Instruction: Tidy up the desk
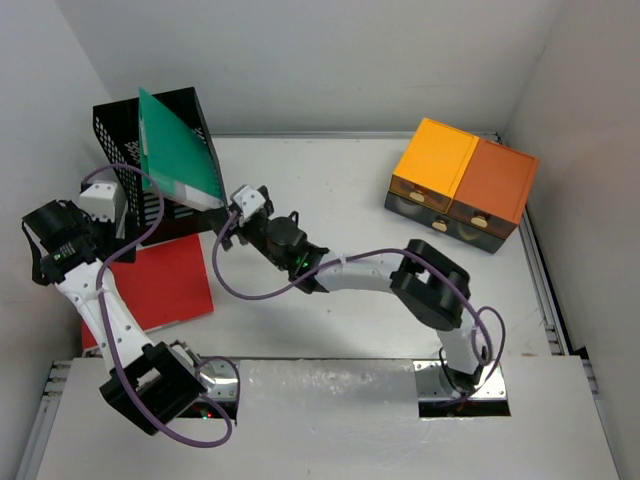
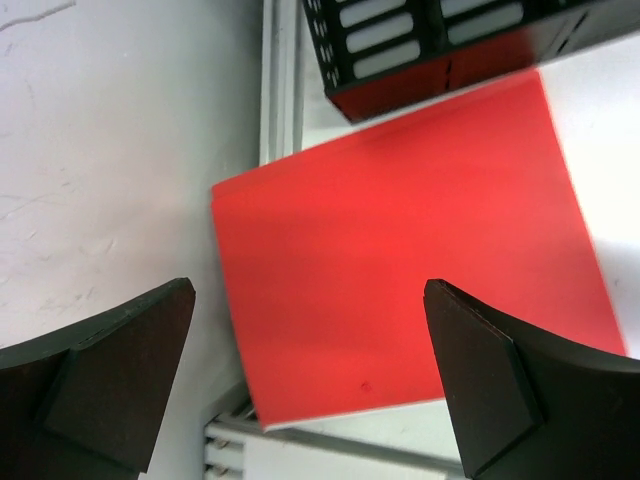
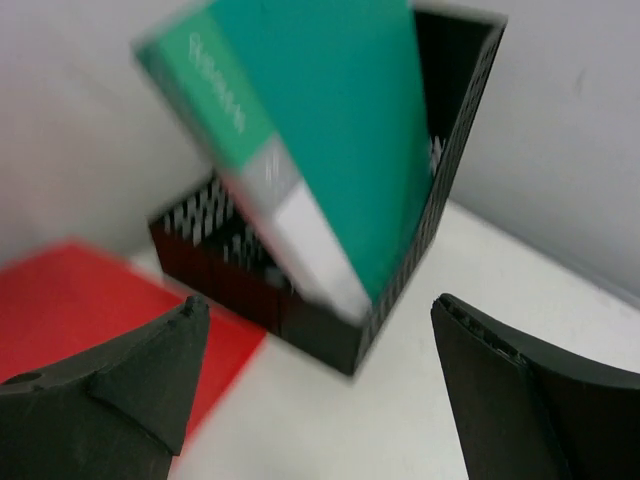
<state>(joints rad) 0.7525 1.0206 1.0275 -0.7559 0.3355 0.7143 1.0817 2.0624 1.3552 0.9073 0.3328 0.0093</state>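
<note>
The white desk holds a red folder lying flat at its left edge. A green book leans tilted in the black mesh file rack at the back left. My left gripper hangs open above the folder's outer edge. In the left wrist view its jaws stand wide apart over the folder and hold nothing. My right gripper is open just in front of the rack's near corner. In the blurred right wrist view it faces the green book and the rack.
An orange-topped drawer unit stands at the back right. Walls close in on the left, back and right. The desk's metal rim runs beside the left wall. The right arm stretches across the desk's middle.
</note>
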